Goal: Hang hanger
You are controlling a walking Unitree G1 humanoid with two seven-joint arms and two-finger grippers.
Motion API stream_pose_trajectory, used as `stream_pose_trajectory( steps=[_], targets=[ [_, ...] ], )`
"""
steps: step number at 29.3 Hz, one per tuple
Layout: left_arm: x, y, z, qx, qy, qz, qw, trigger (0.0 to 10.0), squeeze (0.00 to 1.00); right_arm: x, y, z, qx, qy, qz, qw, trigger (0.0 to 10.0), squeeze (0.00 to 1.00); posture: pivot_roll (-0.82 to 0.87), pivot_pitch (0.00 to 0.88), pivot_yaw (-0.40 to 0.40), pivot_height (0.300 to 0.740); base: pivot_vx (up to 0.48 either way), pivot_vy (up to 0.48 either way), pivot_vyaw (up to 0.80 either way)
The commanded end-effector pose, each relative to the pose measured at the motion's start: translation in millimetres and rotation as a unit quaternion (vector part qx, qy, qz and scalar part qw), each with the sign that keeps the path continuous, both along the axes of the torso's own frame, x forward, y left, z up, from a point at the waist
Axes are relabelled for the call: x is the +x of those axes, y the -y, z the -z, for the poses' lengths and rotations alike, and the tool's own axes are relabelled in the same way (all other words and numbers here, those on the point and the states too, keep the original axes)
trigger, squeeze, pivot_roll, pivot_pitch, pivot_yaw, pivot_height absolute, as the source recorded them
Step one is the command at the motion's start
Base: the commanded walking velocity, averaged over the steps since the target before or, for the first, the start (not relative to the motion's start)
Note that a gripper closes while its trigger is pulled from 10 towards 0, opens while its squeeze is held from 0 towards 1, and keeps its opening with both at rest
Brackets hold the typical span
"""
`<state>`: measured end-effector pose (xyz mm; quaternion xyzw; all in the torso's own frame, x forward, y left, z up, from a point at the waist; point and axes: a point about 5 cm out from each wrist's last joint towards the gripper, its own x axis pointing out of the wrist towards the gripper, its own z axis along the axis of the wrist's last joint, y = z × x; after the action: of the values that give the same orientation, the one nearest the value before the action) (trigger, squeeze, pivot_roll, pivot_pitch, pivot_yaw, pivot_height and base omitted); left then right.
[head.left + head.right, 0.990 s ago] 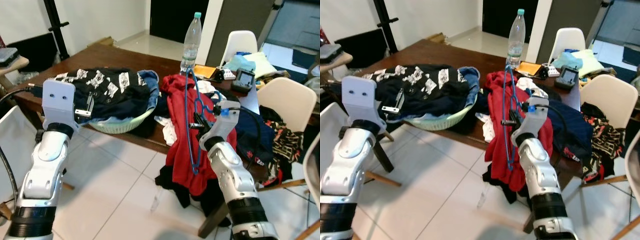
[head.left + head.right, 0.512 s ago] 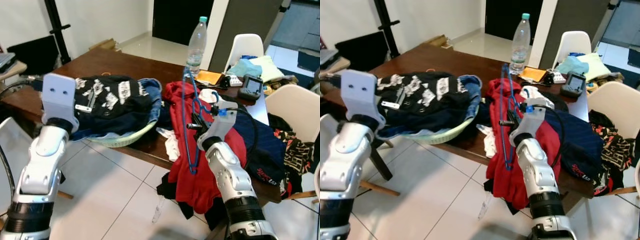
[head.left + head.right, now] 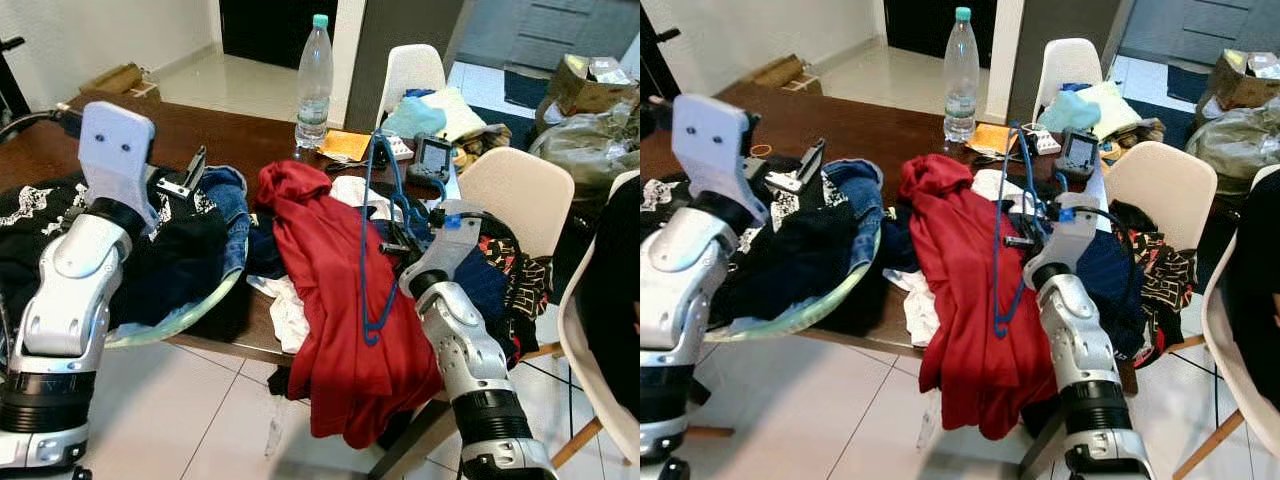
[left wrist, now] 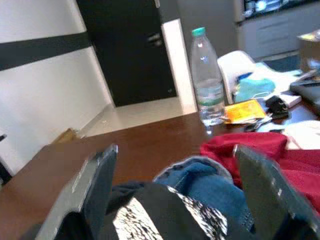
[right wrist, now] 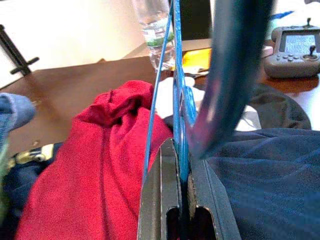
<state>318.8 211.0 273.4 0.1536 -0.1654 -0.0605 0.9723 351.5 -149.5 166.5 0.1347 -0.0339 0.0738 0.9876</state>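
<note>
A blue wire hanger [image 3: 364,250] hangs upright beside the table edge, in front of a red garment [image 3: 325,290] draped over that edge. My right gripper [image 3: 402,246] is shut on the hanger's upper part; in the right wrist view the wire [image 5: 177,80] runs up from between the closed fingers [image 5: 160,200]. My left gripper [image 3: 186,176] is raised over dark printed clothes in a pale green basket [image 3: 195,308]. It stands open [image 4: 180,190] with nothing between its fingers.
A brown table [image 3: 225,125] carries a water bottle [image 3: 314,70], an orange packet [image 3: 345,145] and a grey handheld console [image 3: 433,158]. White chairs [image 3: 520,185] piled with clothes stand at the right. White tiled floor [image 3: 190,420] lies below.
The whole picture has shifted, so the camera has moved toward the table's right end. My right gripper keeps its hold on the hanger; my left arm stays raised.
</note>
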Motion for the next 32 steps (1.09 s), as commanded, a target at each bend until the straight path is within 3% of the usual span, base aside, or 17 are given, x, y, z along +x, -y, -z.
stream_pose_trajectory(
  steps=[1, 5, 8, 9, 18, 19, 22, 32],
  targets=[
    [-3.0, 3.8, 9, 0.011, -0.043, 0.025, 0.999, 10.0, 0.0, -1.3, 4.3, 6, 0.001, -0.011, 0.007, 1.0, 10.0, 0.0, 0.17, 0.059, -0.065, 0.74, 0.0, 0.0, 0.0],
    [-16.4, 18.3, 13, 0.036, -0.09, 0.101, 0.99, 10.0, 0.0, -1.5, 5.1, 7, 0.002, -0.013, 0.006, 1.0, 10.0, 0.0, 0.17, 0.062, -0.067, 0.74, 0.0, 0.0, 0.0],
    [-19.1, 17.5, 13, 0.041, -0.107, 0.108, 0.988, 10.0, 0.0, -1.6, 5.4, 7, 0.002, -0.014, 0.005, 1.0, 10.0, 0.0, 0.17, 0.063, -0.068, 0.74, 0.0, 0.0, 0.0],
    [-21.1, 6.3, 18, 0.069, -0.148, 0.093, 0.982, 10.0, 0.0, -1.5, 5.1, 7, 0.003, -0.015, 0.004, 1.0, 10.0, 0.0, 0.17, 0.064, -0.068, 0.74, 0.0, 0.0, 0.0],
    [-16.8, -13.8, 31, 0.078, -0.194, 0.038, 0.977, 10.0, 0.0, -0.9, 4.3, 7, 0.003, -0.016, 0.003, 1.0, 10.0, 0.0, 0.17, 0.063, -0.069, 0.74, 0.0, 0.0, 0.0],
    [-13.4, -21.8, 33, 0.073, -0.203, 0.008, 0.976, 10.0, 0.0, -0.3, 4.4, 7, 0.003, -0.017, 0.003, 1.0, 10.0, 0.0, 0.17, 0.06, -0.071, 0.74, 0.0, 0.0, 0.0],
    [-11.0, -25.3, 36, 0.072, -0.204, -0.007, 0.976, 10.0, 0.0, 0.1, 4.7, 7, 0.002, -0.018, 0.002, 1.0, 10.0, 0.0, 0.16, 0.059, -0.072, 0.74, 0.0, 0.0, 0.0],
    [-1.1, -12.1, 51, 0.068, -0.214, 0.012, 0.974, 10.0, 0.0, 0.2, 5.6, 8, 0.001, -0.019, 0.002, 1.0, 10.0, 0.0, 0.15, 0.053, -0.076, 0.74, 0.0, 0.0, 0.0]
  ],
)
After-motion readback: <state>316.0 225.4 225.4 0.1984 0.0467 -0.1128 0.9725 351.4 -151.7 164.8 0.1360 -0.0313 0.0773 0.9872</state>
